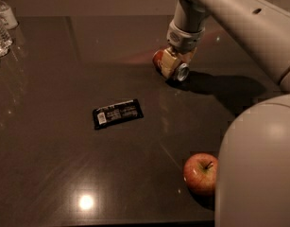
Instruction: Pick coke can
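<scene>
**At the far side of the table, the gripper is down on the can**

At the back of the dark table (55, 84), right of the middle, the gripper (175, 66) sits low, just above the surface and right over the coke can (157, 59). The can lies on its side. Its red body shows to the left of the gripper's tan part and its silver end points toward the front right. The gripper covers the middle of the can, but whether it is clamped on the can or only set around it cannot be told.

The pale arm (229, 13) slopes down to the gripper from the upper right, and its shadow (225, 86) lies on the table just to the right of the can.

A black snack bar (117, 114) lies flat near the middle of the table, well apart from the can, toward the front left. A red-yellow apple (200, 174) stands upright near the front edge, next to a big rounded part of the robot's body (262, 164) that fills the lower right corner. At the far left edge stand some clear water bottles (2, 30). A bright spot of light (86, 202) shines on the table near the front.
</scene>
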### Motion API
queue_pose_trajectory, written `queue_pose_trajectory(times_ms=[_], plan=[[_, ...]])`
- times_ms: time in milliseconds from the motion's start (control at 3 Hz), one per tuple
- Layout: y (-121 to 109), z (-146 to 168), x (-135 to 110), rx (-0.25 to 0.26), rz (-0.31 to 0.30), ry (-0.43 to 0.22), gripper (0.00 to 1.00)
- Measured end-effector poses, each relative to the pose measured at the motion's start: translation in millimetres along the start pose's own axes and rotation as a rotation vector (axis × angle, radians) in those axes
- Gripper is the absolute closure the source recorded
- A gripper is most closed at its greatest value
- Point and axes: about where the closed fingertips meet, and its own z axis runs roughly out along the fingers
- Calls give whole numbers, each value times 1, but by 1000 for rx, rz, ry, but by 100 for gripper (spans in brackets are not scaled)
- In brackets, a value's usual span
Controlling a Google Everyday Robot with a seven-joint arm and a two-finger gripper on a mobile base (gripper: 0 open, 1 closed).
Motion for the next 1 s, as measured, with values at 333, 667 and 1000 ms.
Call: queue_pose_trajectory(times_ms=[333,667,1000], plan=[[12,-24,-1,19,-59,-41,94],[24,-48,-2,28,-120,-83,100],[43,-77,0,20,-196,-132,100]])
